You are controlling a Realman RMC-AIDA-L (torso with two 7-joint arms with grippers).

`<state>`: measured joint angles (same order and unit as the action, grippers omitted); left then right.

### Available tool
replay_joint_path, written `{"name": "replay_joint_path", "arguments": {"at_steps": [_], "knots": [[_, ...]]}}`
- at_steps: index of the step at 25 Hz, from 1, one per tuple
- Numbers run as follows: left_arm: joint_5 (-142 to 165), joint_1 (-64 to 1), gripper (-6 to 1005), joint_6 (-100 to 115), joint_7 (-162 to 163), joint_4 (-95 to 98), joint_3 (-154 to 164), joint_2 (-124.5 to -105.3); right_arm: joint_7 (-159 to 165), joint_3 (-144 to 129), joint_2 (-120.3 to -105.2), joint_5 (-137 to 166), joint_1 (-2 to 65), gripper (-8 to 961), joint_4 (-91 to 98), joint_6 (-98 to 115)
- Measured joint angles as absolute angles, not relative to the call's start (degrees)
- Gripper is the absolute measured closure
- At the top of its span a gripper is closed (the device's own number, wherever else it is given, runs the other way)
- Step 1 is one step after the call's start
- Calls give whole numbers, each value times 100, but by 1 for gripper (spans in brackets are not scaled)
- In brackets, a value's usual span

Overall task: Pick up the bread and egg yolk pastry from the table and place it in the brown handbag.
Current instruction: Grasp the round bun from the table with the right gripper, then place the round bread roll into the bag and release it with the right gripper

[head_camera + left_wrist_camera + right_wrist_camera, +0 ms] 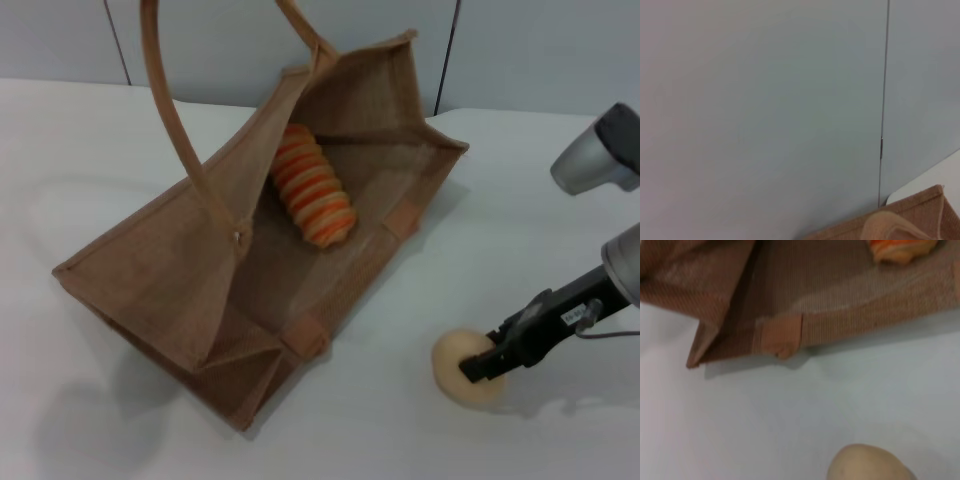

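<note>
The brown handbag (180, 270) lies open on the white table (400, 430), its mouth facing me. The bread (315, 190), a ridged loaf with orange stripes, lies inside the bag near its far end. The egg yolk pastry (452, 362), a smooth beige ball, rests on the table to the right of the bag. My right gripper (482, 365) reaches in from the right and holds the pastry. In the right wrist view the pastry (867, 465) is close, with the bag's edge (840, 300) and the bread's end (900, 250) beyond it. My left gripper is out of view.
One long strap handle (165, 100) arches up over the bag's left side. The left wrist view shows a grey wall panel (765, 110) and the bag's upper edge (920, 207). The grey wall stands behind the table's far edge.
</note>
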<state>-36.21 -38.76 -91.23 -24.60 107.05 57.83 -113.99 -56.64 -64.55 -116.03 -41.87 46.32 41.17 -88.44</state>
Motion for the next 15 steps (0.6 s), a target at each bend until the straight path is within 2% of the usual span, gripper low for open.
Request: {"name": "replay_joint_path", "arguments": {"at_steps": [15], "knots": [[-3651, -3927, 880, -9109, -2522, 10582, 5788, -11410, -5630, -5728, -11594, -4612, 4802, 475, 4904, -9217]]}}
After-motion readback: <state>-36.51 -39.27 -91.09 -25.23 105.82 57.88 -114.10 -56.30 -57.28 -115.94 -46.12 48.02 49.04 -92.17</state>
